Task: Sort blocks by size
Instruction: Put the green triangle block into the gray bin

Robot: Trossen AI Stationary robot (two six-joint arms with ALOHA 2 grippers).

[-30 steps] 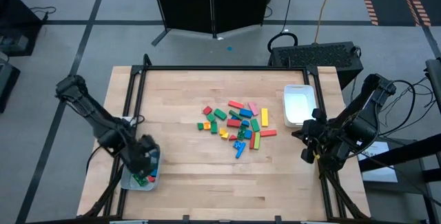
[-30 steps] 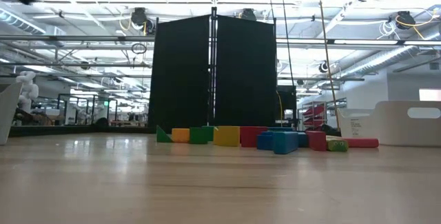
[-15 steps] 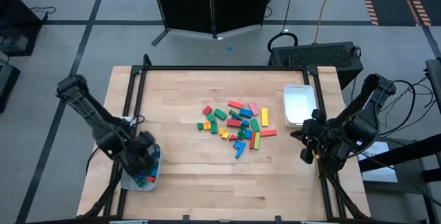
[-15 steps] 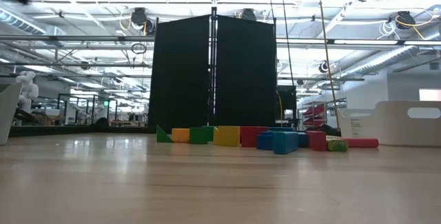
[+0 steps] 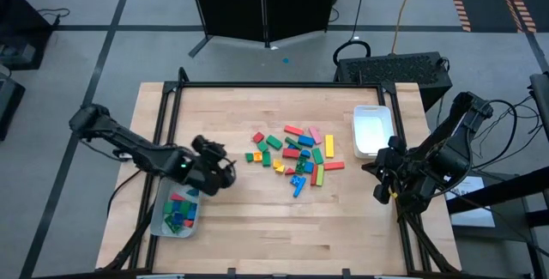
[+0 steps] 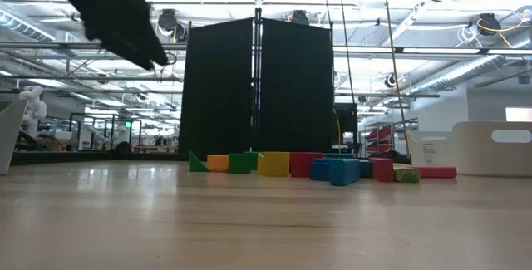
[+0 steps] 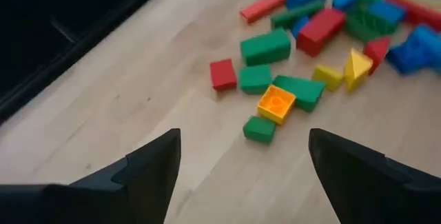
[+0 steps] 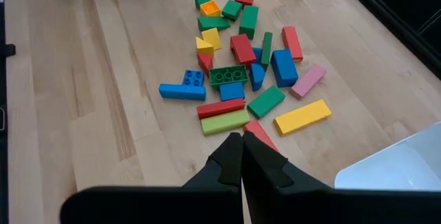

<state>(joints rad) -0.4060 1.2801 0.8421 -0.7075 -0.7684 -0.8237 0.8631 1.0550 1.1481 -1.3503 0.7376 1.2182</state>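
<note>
Tabletop edges: we see the wooden tabletop (image 5: 257, 219) framed by a dark rail along its far side and left side; wide bare wood lies in front of the pile and between the pile and the left tray.
Blocks: the loose blocks (image 5: 296, 154) sit in one cluster slightly right of the tabletop's centre; nearest the left hand are a small green cube (image 7: 260, 129), an orange square piece (image 7: 275, 103) and a red cube (image 7: 222, 74).
Left tray: grey tray (image 5: 160, 223) at the front-left corner, already holding a few sorted pieces in blue, green and red (image 5: 179, 211).
Right tray: pale tray (image 5: 373, 131) near the right edge, beside the pile; we see nothing in it.
Left hand: left hand (image 5: 225, 172) hangs above bare wood between the grey tray and the pile, fingers spread wide, nothing between them.
Right hand: right hand (image 5: 378, 195) waits over the right side of the tabletop, fingers pressed together, holding nothing.
In the way: nothing lies between the left hand and the near edge of the pile.
Change: half a second earlier the left hand was over the grey tray; it has now swung out toward the pile. Right arm unmoved; pile unchanged.
</note>
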